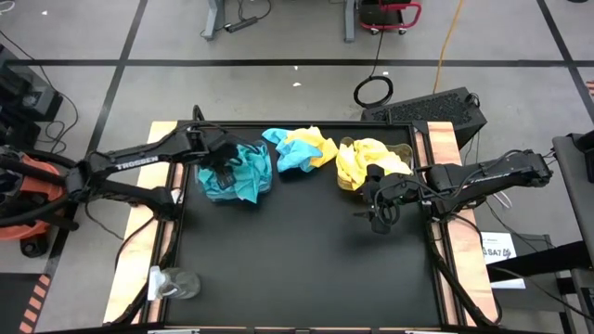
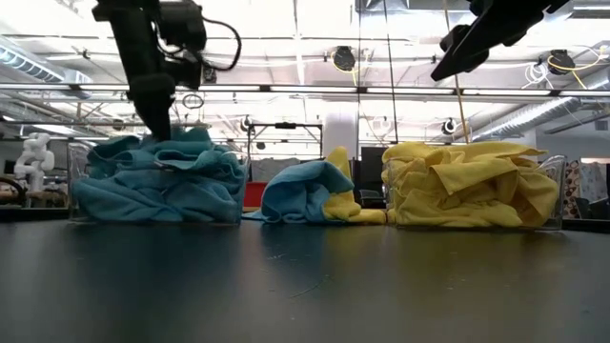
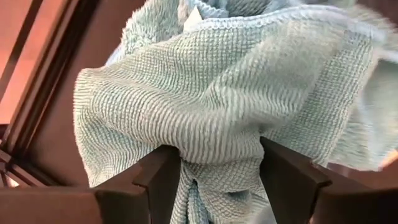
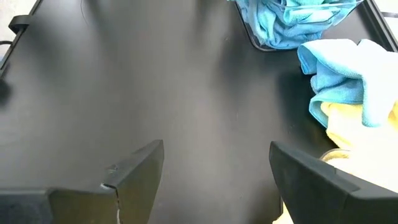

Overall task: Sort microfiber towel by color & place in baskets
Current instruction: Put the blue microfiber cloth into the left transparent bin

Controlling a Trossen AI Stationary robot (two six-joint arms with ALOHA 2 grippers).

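Both arms are matte black, jointed, with thin black cables looping along them. The left arm carries white TROSSEN lettering; its blocky dark fingers have flat faces.

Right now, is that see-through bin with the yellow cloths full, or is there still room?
Full. In the low view the yellow towels are heaped above the rim of their clear basket and bulge over its edges.

Loose towels between two filled baskets
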